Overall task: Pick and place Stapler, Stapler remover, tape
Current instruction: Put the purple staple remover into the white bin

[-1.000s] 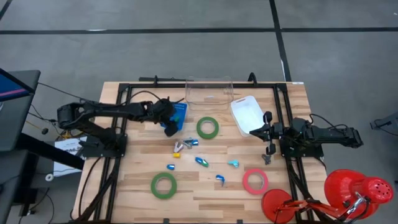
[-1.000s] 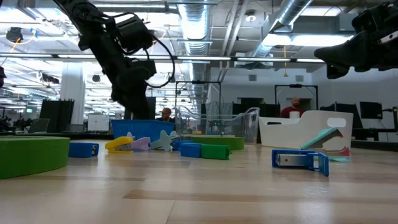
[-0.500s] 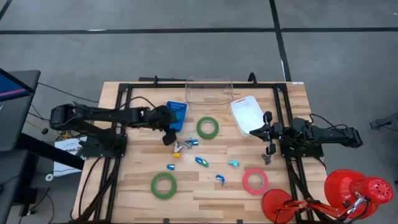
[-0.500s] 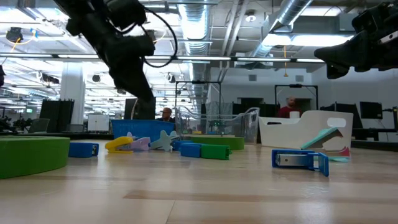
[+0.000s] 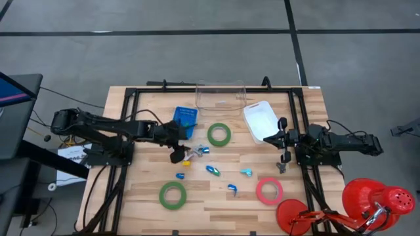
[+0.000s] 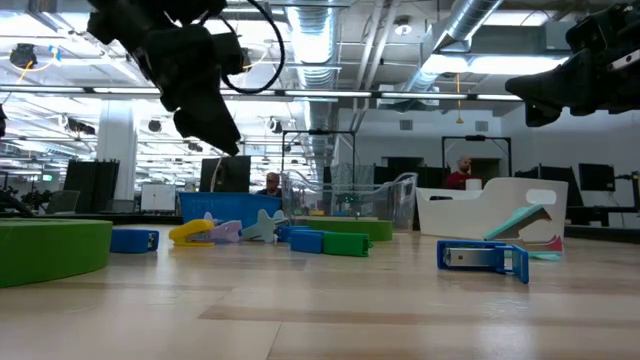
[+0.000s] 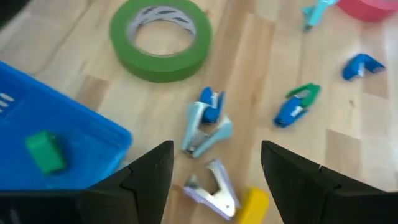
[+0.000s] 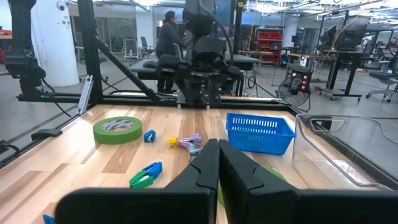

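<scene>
Two green tape rolls [image 5: 219, 134] [image 5: 172, 195] and a pinkish-red one [image 5: 269, 190] lie flat on the table. Between them lie small coloured staplers and staple removers. My left gripper [image 5: 177, 152] hangs open above the table, just left of a cluster of them: a silver-blue staple remover [image 7: 208, 123], a purple-silver one [image 7: 214, 186] and a yellow piece [image 7: 252, 202]. Nothing is between its fingers [image 7: 146, 180]. My right gripper [image 5: 282, 141] waits shut at the right side, held level above the table.
A blue basket [image 5: 186, 118] with a small green piece [image 7: 43, 152] in it stands beside my left gripper, on the far side. A clear bin [image 5: 220, 95] and a white bin [image 5: 261, 120] stand at the far edge. A blue-green stapler [image 7: 295, 106] lies near the cluster.
My left gripper has swung from over the blue basket toward the table's near edge and risen a little. It now hangs beside the cluster of staple removers, and it has stayed open. More of the basket now shows.
</scene>
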Robot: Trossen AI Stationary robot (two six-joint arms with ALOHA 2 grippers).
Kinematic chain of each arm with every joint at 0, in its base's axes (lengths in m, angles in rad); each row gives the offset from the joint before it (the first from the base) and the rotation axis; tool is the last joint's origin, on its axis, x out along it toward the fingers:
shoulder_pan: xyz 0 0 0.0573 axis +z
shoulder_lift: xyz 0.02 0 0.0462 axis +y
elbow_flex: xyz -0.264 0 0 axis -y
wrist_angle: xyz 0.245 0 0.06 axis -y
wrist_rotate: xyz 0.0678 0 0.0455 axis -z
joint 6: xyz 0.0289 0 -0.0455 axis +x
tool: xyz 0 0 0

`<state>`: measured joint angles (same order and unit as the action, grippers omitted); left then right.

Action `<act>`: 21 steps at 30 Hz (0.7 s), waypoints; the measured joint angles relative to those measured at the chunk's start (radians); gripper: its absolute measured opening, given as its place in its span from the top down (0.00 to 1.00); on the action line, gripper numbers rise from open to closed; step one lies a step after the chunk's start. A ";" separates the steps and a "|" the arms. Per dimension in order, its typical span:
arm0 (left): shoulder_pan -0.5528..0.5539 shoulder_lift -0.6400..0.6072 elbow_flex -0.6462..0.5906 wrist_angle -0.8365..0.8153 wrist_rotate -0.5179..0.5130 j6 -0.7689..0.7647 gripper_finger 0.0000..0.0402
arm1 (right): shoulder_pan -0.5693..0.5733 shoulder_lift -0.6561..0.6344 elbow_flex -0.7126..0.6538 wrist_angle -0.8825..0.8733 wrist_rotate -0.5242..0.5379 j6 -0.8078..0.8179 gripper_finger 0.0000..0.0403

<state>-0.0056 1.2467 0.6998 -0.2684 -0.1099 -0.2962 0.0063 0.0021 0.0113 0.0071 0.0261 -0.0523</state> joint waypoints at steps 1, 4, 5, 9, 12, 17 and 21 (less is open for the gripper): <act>-0.013 -0.003 0.000 0.001 0.000 0.000 0.42 | 0.000 0.000 0.000 0.000 0.000 0.000 1.00; -0.048 -0.007 0.000 0.000 0.000 -0.001 0.42 | 0.000 0.000 0.000 0.000 0.000 0.000 1.00; -0.059 -0.011 0.000 0.002 0.000 -0.001 0.42 | 0.000 0.000 0.000 0.000 0.000 0.000 1.00; -0.083 -0.012 0.000 0.006 0.001 -0.041 0.42 | 0.000 0.000 0.000 0.000 0.000 0.000 1.00; -0.087 -0.016 0.014 0.006 0.000 -0.089 0.42 | 0.000 0.000 0.000 0.000 0.000 0.000 1.00; -0.087 -0.016 0.062 0.009 0.000 -0.109 0.42 | 0.000 0.000 0.000 0.000 0.000 0.000 1.00; -0.086 -0.016 0.082 0.005 -0.001 -0.111 0.42 | 0.000 0.000 0.000 0.000 0.000 0.000 1.00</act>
<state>-0.0917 1.2308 0.7818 -0.2630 -0.1104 -0.4069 0.0063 0.0018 0.0115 0.0071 0.0261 -0.0523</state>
